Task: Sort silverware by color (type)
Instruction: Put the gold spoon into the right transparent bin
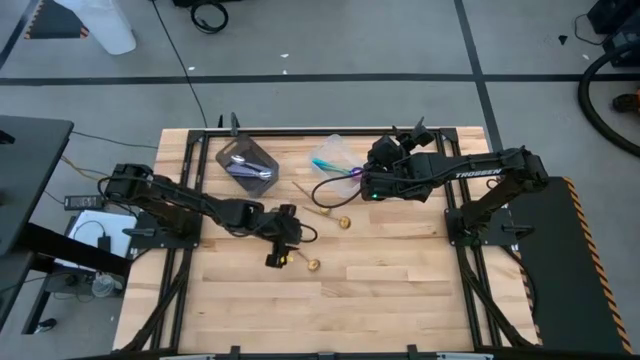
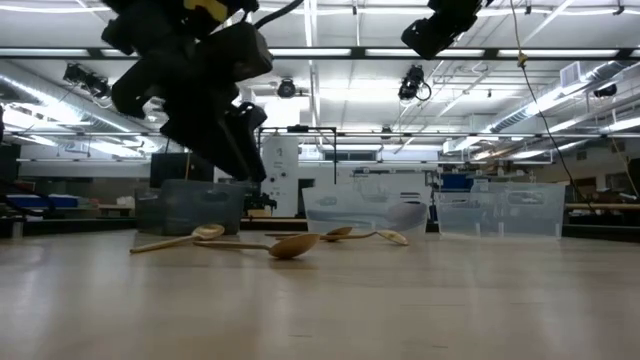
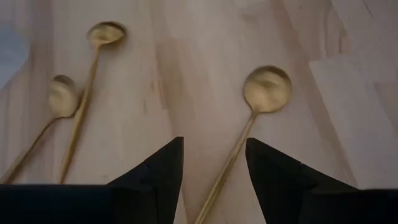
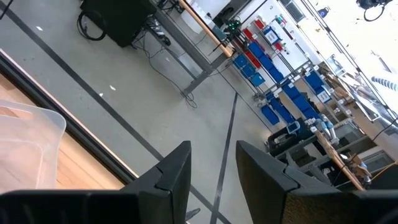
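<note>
Four gold spoons lie flat on the wooden table; the nearest one [image 3: 267, 89] [image 1: 313, 265] has its handle running back between my left gripper's fingers. The other three [image 3: 104, 32] [image 3: 62, 96] lie beside it. My left gripper [image 3: 214, 142] [image 1: 282, 245] is open and hovers above the table [image 2: 250, 172], one finger on each side of that handle, touching nothing. Silver spoons [image 1: 250, 168] lie in a dark tub, blue-purple ones [image 1: 340, 172] in a clear tub. My right gripper [image 4: 213, 152] [image 1: 385, 165] is open and empty, raised beside the clear tub.
The dark tub [image 1: 247, 160] and the clear tub [image 1: 335, 152] stand side by side toward the table's far edge. Bare wood stretches across the near half of the table [image 1: 380, 300]. The right wrist view looks past a corner of the clear tub [image 4: 25, 143] to the floor and shelves.
</note>
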